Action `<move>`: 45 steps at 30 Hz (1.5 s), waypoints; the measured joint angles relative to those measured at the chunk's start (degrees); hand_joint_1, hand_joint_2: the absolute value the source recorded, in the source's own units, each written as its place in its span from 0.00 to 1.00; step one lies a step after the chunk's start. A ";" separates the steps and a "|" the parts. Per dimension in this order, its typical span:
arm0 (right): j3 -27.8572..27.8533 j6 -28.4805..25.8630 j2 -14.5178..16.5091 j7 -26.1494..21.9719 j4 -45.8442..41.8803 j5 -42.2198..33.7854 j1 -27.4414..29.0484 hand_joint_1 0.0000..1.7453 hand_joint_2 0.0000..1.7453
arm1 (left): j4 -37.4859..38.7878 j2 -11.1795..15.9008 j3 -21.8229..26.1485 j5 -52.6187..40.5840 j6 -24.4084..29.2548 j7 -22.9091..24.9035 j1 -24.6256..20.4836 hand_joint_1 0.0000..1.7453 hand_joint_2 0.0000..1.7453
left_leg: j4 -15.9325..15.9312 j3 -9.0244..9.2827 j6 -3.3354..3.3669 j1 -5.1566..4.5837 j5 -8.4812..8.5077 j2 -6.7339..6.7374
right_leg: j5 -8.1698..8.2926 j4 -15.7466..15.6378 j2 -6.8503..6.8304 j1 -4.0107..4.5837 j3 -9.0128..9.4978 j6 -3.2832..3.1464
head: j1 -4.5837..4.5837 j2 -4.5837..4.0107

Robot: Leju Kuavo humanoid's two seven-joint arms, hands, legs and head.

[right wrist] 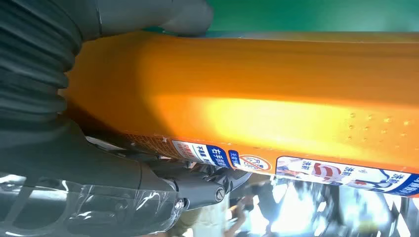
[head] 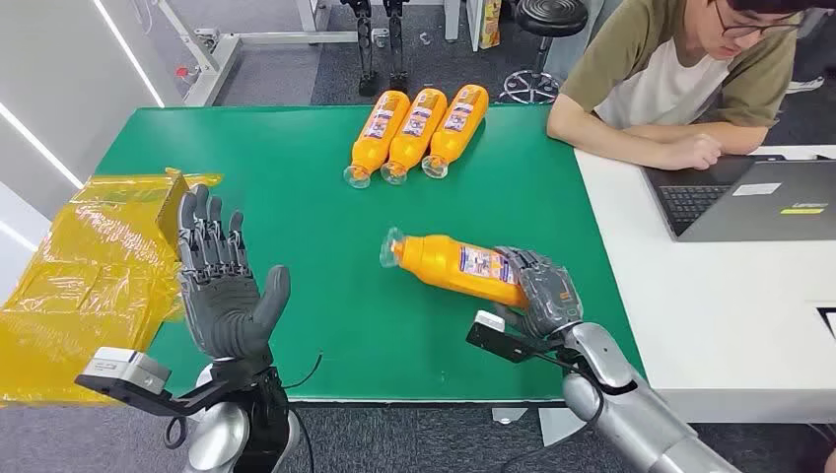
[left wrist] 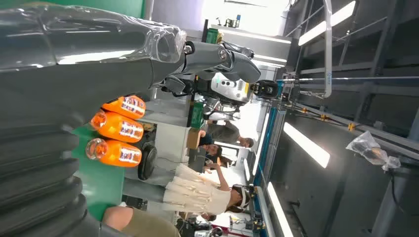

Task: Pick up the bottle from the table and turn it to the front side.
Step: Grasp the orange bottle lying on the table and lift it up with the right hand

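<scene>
Currently the right hand point(head: 540, 288), at lower right of centre in the head view, grips an orange bottle point(head: 455, 263) by its base end. The bottle lies nearly level, tilted slightly, its clear cap pointing toward frame left and its printed label point(head: 485, 262) facing up. It sits low over the green table point(head: 296, 197); whether it touches the surface cannot be told. In the right wrist view the bottle's orange body point(right wrist: 276, 98) runs across the frame, with the label strip point(right wrist: 296, 168) along one edge and the thumb point(right wrist: 163, 17) pressed against the opposite side.

The left hand point(head: 222, 281), at lower left, is raised with palm open and fingers spread, holding nothing.

Three more orange bottles point(head: 417, 131) lie side by side at upper centre of the table, caps toward the camera. Yellow plastic wrap point(head: 84, 271) covers the left edge. A person point(head: 680, 79) leans on a white desk point(head: 710, 305) at upper right, beside a laptop point(head: 749, 197).
</scene>
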 joint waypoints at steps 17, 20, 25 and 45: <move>-5.23 -11.31 14.77 -14.06 -16.43 -13.61 16.73 1.00 1.00 | 6.63 -0.68 -3.98 -2.28 -8.76 5.53 -2.53 0.00 1.00 | -0.06 -0.05 -0.10 -0.01 -0.11 0.00 | -0.15 -0.01 0.00 0.00 -0.04 -0.04 | 0.01 0.00; -3.68 -9.46 14.93 -11.65 -16.93 -12.16 16.80 1.00 1.00 | 7.73 -0.54 -4.34 -3.27 -10.86 5.56 -3.10 0.00 1.00 | -0.06 -0.04 -0.10 -0.01 -0.10 0.00 | -0.13 -0.01 0.00 0.00 -0.04 -0.05 | 0.01 0.00; -1.89 -6.04 14.93 -9.27 -17.23 -9.38 16.88 0.99 1.00 | 8.53 -0.51 -4.52 -3.75 -13.64 5.53 -3.34 0.00 1.00 | -0.05 -0.04 -0.11 -0.01 -0.10 0.00 | -0.13 0.00 0.00 0.00 -0.04 -0.06 | 0.01 0.00; 0.32 4.12 14.98 -5.86 -17.79 -0.93 14.39 0.99 1.00 | 11.34 -1.11 -4.79 -4.80 -16.74 5.85 -6.29 1.00 1.00 | -0.05 -0.05 -0.10 -0.01 -0.10 0.00 | -0.13 0.00 -0.01 0.00 -0.04 -0.06 | 0.00 0.00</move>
